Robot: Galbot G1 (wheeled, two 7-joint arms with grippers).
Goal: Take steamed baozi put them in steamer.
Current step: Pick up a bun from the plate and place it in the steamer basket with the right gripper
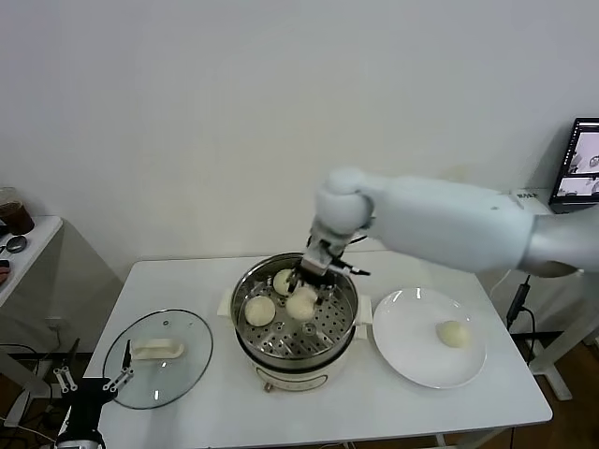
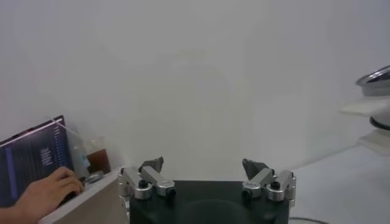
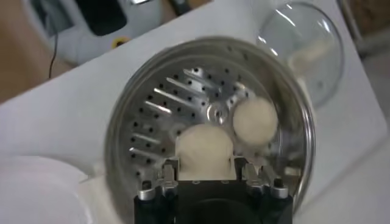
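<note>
The steamer (image 1: pixel 343 326) stands mid-table, a shiny steel pot with a perforated tray on a cream base. Two baozi lie on its tray, one at the back (image 1: pixel 284 281) and one on the left (image 1: pixel 259 311). My right gripper (image 1: pixel 305 291) reaches into the pot and is shut on a third baozi (image 1: pixel 301 305), low over the tray. In the right wrist view this baozi (image 3: pixel 204 151) sits between the fingers (image 3: pixel 169 172), with another baozi (image 3: pixel 255 120) beside it in the steamer (image 3: pixel 122 122). A fourth baozi (image 1: pixel 453 333) lies on the white plate (image 1: pixel 407 351). My left gripper (image 1: pixel 90 382) is open, parked well above the table's left front.
The round glass lid (image 1: pixel 182 374) with its oblong white handle (image 1: pixel 157 350) lies left of the steamer. It also shows in the right wrist view (image 3: pixel 304 42). A side table (image 1: pixel 23 243) stands at far left. A monitor (image 1: pixel 582 161) stands at far right.
</note>
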